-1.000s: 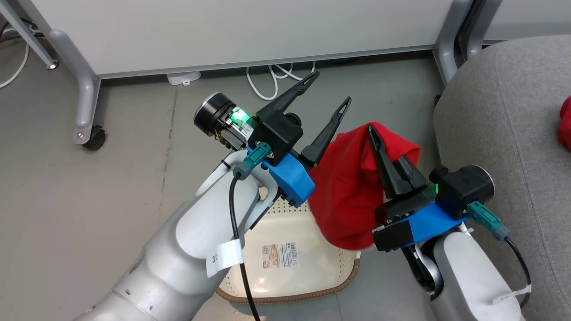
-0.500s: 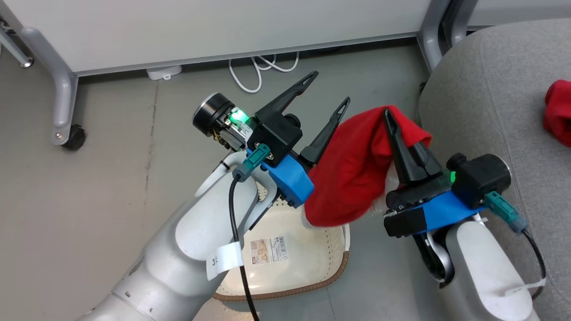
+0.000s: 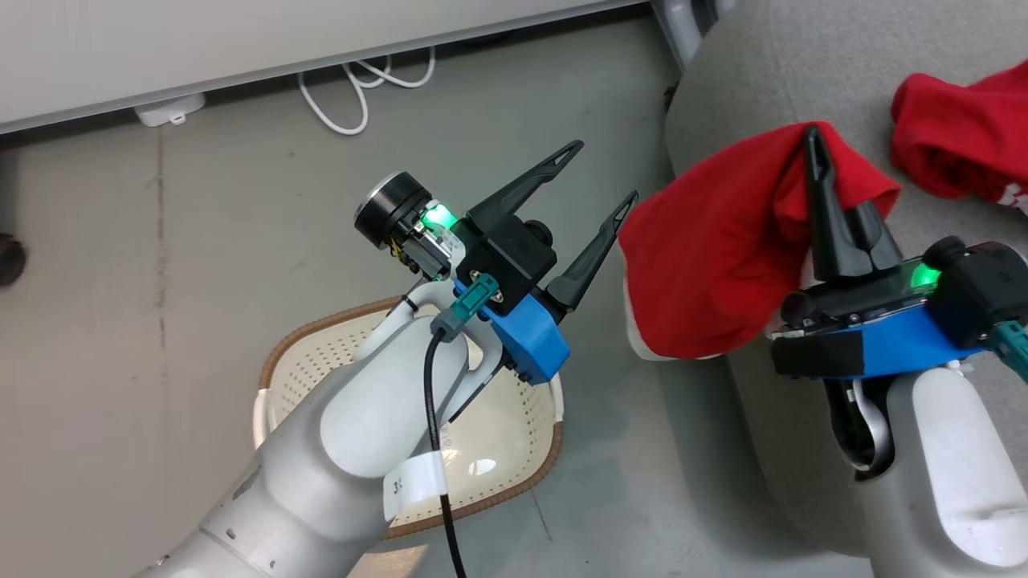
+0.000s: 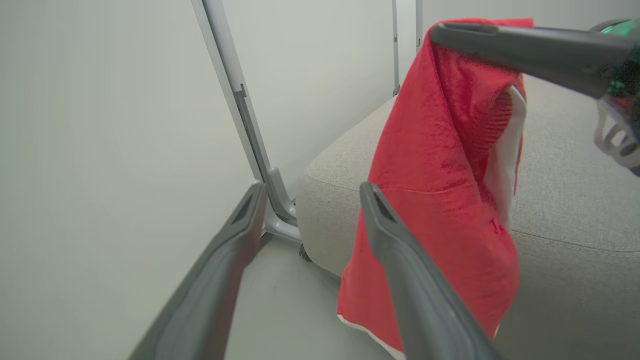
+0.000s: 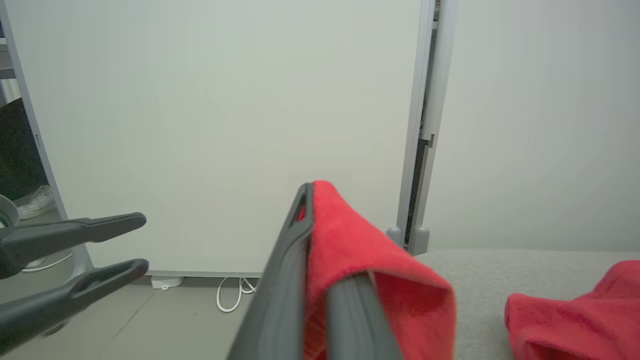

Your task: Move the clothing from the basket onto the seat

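Note:
A piece of red clothing (image 3: 715, 265) with a white hem hangs from my right gripper (image 3: 813, 140), which is shut on its top fold, over the left edge of the grey seat (image 3: 763, 64). The same clothing (image 4: 450, 165) drapes in the left wrist view, and its fold (image 5: 360, 250) covers the shut fingers in the right wrist view. A second red garment (image 3: 956, 136) lies on the seat at the far right. My left gripper (image 3: 606, 172) stands open and empty above the cream basket (image 3: 514, 409), just left of the hanging cloth.
A white partition with grey legs (image 5: 417, 150) runs along the back. A white cable (image 3: 353, 88) and a small white box (image 3: 169, 108) lie on the grey floor under it. Bare floor stretches left of the basket.
The head camera has swung right, showing more of the seat. My right gripper has carried the red clothing up and right, from above the basket to the seat's edge. The left gripper stays open.

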Tool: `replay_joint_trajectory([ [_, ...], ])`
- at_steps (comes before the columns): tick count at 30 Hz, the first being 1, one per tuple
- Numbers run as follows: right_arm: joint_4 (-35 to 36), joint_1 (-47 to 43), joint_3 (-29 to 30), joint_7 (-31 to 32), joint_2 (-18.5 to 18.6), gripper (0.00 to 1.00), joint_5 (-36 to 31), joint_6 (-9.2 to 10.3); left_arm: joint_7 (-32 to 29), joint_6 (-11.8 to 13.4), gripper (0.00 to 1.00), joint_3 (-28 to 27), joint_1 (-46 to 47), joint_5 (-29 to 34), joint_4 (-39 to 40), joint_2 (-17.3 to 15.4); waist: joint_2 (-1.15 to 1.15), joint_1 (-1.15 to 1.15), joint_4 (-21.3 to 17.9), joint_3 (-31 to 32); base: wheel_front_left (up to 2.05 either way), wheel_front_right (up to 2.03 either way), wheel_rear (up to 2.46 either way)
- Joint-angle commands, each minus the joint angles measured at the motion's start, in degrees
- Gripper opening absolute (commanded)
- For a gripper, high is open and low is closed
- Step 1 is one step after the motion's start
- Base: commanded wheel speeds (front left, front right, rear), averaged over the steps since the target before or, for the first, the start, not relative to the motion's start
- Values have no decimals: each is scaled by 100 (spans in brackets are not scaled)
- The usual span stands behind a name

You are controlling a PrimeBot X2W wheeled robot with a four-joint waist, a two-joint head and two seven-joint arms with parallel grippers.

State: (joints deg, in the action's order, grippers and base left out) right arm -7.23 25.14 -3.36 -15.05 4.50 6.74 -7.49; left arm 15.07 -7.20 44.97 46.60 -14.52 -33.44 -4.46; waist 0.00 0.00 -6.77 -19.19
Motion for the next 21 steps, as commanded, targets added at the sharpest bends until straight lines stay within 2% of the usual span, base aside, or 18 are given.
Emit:
replay_joint_trajectory([
  [1,83,6,113,-19,17,0,-12,-1,16,-27,100,28,-15,32,15,-36,0,0,-285,-173,0,0,0],
  [12,315,-332,719,-19,-30,0,-25,-1,15,-27,100,266,-4,-24,109,-151,0,0,-1016,-459,0,0,0],
  [21,376,-508,852,-19,-102,0,-52,-1,15,-29,100,404,16,-91,153,-196,0,0,-1173,-498,0,0,0],
])
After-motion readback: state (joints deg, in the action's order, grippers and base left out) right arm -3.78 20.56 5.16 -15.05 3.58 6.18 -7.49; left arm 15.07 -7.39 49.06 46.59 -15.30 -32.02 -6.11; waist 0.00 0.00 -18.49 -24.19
